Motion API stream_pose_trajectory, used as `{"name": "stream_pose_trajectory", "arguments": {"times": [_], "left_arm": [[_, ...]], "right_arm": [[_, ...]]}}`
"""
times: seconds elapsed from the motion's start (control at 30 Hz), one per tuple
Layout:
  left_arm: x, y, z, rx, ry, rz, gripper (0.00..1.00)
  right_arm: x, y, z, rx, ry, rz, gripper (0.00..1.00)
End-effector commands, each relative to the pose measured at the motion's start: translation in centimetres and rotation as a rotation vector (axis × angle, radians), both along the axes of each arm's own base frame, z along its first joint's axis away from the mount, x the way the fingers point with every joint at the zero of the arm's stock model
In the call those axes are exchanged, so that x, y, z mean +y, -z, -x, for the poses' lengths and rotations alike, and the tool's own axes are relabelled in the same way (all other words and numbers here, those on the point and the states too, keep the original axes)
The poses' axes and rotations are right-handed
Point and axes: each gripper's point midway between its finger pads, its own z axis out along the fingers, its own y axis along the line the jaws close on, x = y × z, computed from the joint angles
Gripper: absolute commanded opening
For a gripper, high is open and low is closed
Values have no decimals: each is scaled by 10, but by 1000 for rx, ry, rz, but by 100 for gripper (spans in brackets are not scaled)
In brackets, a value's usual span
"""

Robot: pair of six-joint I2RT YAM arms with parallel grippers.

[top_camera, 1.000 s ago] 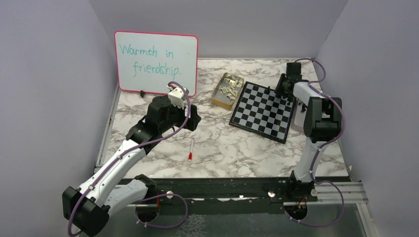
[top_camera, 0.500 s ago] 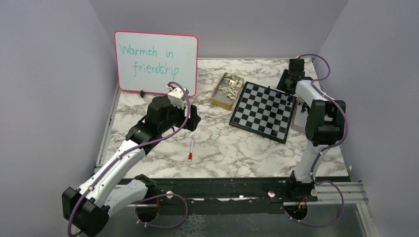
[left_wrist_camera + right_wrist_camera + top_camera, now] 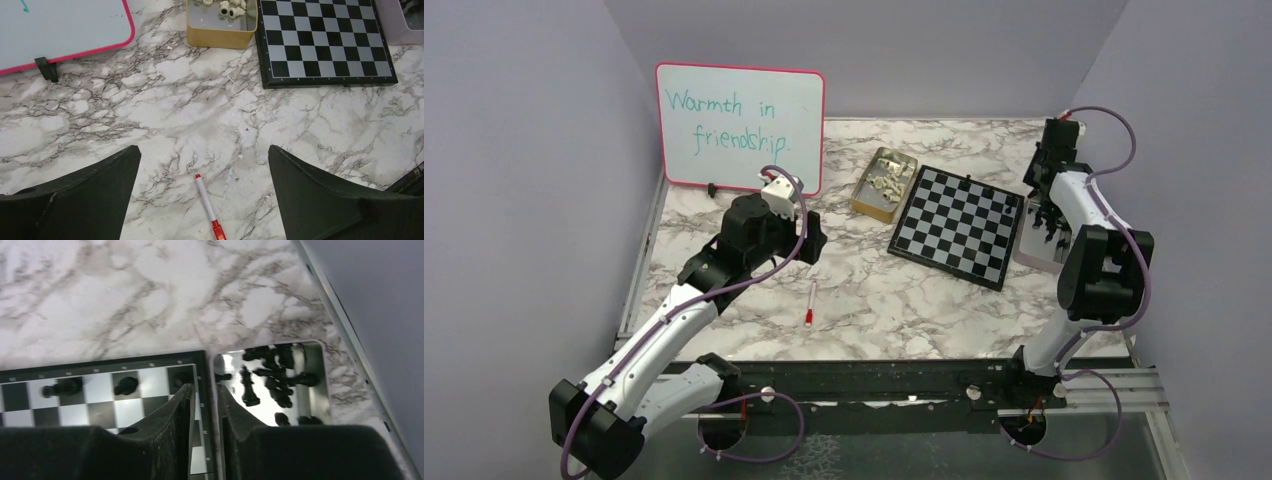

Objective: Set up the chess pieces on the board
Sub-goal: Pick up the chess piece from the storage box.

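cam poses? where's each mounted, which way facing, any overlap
Top external: fixed above and behind the bases, looking down over the table; left arm and right arm show.
Left wrist: on the left arm, facing down and forward at pen, tin, board; left fingers wide apart.
Right wrist: on the right arm, facing down at board edge and tray of black pieces; right fingers narrowly apart.
Shared: board in all three.

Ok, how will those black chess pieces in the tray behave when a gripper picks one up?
Probably light: each black piece is tiny, no wider than a board square. Likely slippery, since they look glossy. Apt to tip or roll: several lie on their sides, jumbled in the tray.
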Motion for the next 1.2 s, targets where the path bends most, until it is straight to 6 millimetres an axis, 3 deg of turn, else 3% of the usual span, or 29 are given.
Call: {"name": "stream_pose_trajectory", "arguments": {"times": [0.0,0.6,0.93,1.17], "left_arm": [[5,-9,-1,-32,-30,6,99],[-1,-5,2,-28,0,-8,99],[-1,-4,1,-26,-4,-13,99],[0,-4,0,-27,-5,-16,99]], "right_arm": [[-31,20,28,96,63,55,27],[-53,80,34,217,44,-55,29],[-54,95,24,249,21,-81,31],[-54,110,30,292,25,-80,30]]}}
